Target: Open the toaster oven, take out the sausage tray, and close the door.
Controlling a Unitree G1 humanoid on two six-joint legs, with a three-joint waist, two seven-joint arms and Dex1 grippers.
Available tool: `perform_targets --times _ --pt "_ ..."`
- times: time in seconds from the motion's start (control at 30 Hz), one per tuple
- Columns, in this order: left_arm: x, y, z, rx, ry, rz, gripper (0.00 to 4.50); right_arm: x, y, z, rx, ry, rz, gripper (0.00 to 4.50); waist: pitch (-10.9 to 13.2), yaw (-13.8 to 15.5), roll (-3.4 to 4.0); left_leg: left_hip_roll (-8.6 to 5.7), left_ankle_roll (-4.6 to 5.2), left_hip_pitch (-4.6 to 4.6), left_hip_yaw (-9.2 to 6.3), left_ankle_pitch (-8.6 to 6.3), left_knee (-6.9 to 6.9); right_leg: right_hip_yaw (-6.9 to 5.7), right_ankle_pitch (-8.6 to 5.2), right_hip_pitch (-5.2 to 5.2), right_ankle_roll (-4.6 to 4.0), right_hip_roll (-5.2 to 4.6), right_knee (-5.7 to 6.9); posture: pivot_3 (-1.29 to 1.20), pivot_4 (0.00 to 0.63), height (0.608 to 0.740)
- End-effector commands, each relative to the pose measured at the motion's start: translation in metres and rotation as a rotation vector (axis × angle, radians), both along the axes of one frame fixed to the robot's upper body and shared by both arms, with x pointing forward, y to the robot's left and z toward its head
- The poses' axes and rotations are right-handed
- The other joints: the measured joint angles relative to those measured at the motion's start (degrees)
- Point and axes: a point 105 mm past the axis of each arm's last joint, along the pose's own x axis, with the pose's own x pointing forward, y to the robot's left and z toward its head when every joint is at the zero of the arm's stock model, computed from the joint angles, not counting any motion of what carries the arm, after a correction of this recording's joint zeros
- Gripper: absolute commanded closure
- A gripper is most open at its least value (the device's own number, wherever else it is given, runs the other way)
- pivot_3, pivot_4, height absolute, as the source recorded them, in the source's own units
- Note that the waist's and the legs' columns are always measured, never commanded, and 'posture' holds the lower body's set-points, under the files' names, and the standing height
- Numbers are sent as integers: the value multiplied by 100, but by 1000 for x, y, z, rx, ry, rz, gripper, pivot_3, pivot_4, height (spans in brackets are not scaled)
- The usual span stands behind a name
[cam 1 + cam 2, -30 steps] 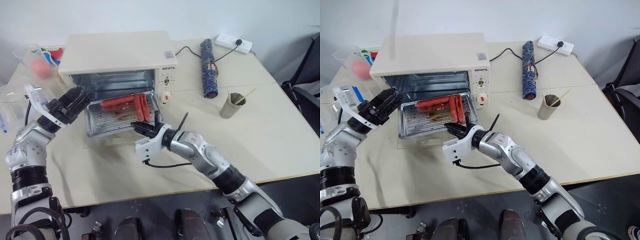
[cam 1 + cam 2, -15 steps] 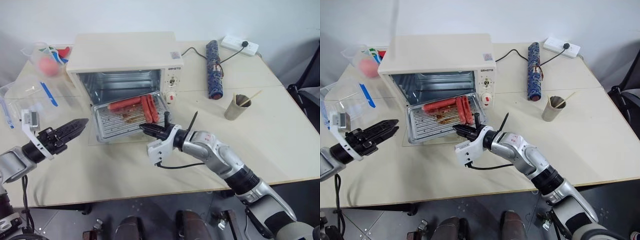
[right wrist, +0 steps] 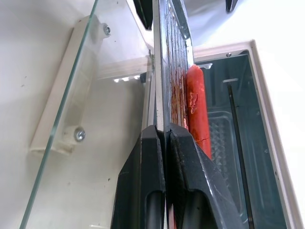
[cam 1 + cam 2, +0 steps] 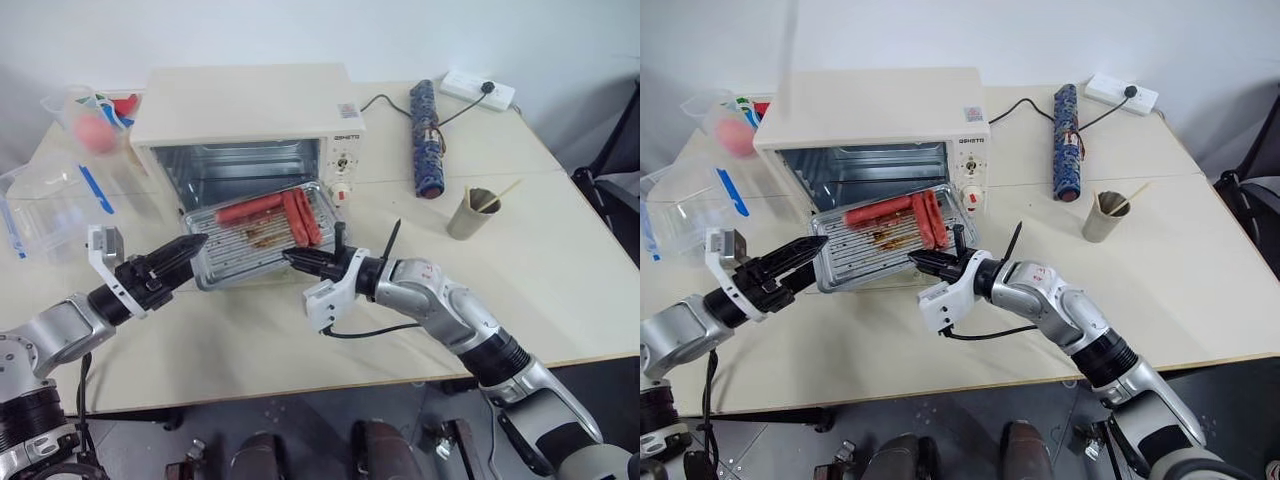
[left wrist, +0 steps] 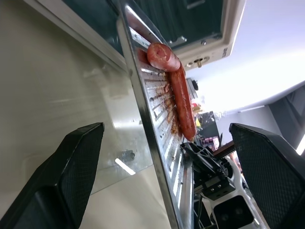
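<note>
Pulling the sausage tray (image 4: 258, 235) out of the toaster oven (image 4: 250, 120) w/ right end effector (image 4: 300, 262) clamped on its front rim, tray almost fully out over the lowered door (image 4: 855, 285). Left end effector (image 4: 180, 255) spread wide beside tray edge, prob needing to grab next. Counting approx 3 sausages (image 4: 280, 210), 1 tray.

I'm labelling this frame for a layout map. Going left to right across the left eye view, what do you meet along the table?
Clear plastic box → left hand → sausage tray → right hand → rolled blue mat → paper cup with sticks.
</note>
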Motion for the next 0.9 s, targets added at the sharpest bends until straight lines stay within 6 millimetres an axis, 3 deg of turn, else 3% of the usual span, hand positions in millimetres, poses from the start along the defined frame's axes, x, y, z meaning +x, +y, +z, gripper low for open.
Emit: perform_targets --times 0.03,0.13,0.5,0.83,0.9 --pt "2 -3 7 -38 -19 -17 195 -12 -1 21 61 -37 46 4461 0 -1 0 0 0 0 2 0 -1 0 0 0 0 0 -1 0 150 740" --pt "4 -8 2 -34 17 -50 894 -17 -2 23 71 -27 73 4500 0 2 0 0 0 0 1 0 0 0 0 0 0 1 -2 0 150 740" --pt "3 -13 -5 -25 81 -76 4432 -28 -2 21 57 -10 155 4500 0 11 0 -2 0 0 5 0 2 4 0 1 0 0 -7 0 150 740" --pt "-4 -20 -20 -53 152 -88 4474 -25 -3 17 11 55 149 4500 0 7 0 -1 0 2 5 0 0 6 0 2 0 0 -9 0 150 740" --pt "-4 -21 -23 -57 160 -83 4500 -24 -3 18 16 75 146 3922 0 8 0 -1 0 2 5 0 0 5 0 2 -1 0 -9 0 150 740"
